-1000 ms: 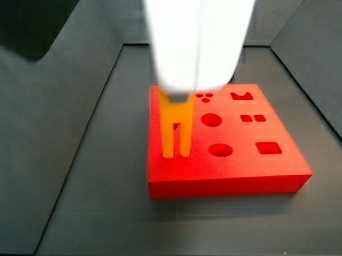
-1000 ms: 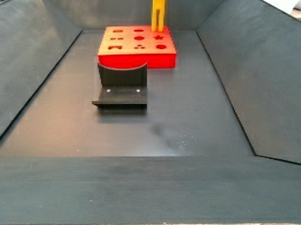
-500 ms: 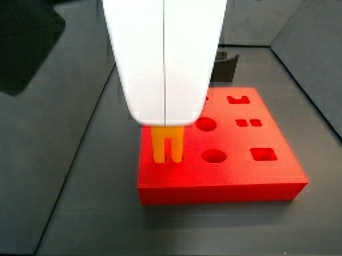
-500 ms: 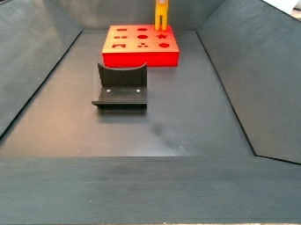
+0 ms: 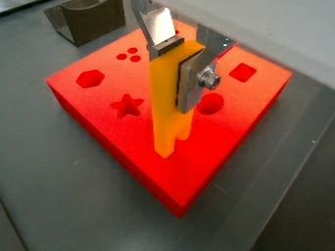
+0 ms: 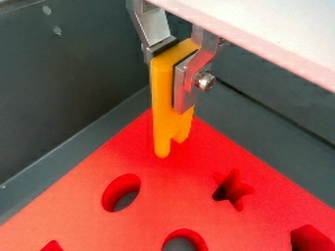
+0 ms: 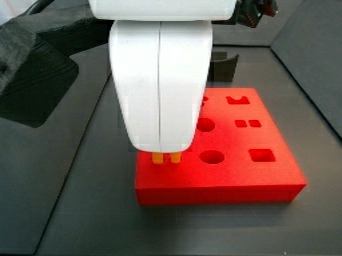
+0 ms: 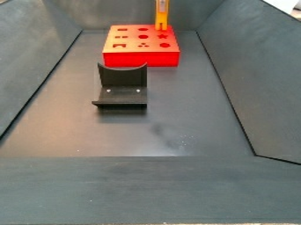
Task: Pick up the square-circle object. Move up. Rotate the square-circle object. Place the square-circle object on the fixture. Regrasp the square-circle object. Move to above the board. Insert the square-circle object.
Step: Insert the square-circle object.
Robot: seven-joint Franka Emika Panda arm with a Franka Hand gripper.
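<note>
Gripper: 2 flat silver fingers clamped on the upper part of the square-circle object, seen in both wrist views; positioned above the board.

Square-circle object: yellow-orange, elongated, held upright; forked lower end with 2 prongs visible in a wrist view. Lower end is partly inserted in the board's holes. In a side view only a short stretch of the prongs shows beneath the arm; in the far side view it appears as a thin upright bar at the board's far edge.

Board: thick red slab with star, hexagon, circle and square cut-outs; lies on the dark floor of the enclosure.

Arm housing: large, white; blocks most of the board's far-left portion and the grasp itself in that side view.

Fixture: dark L-shaped bracket on base plate, standing just beside the board, unoccupied.

Enclosure walls: dark grey, sloping, on all sides.
</note>
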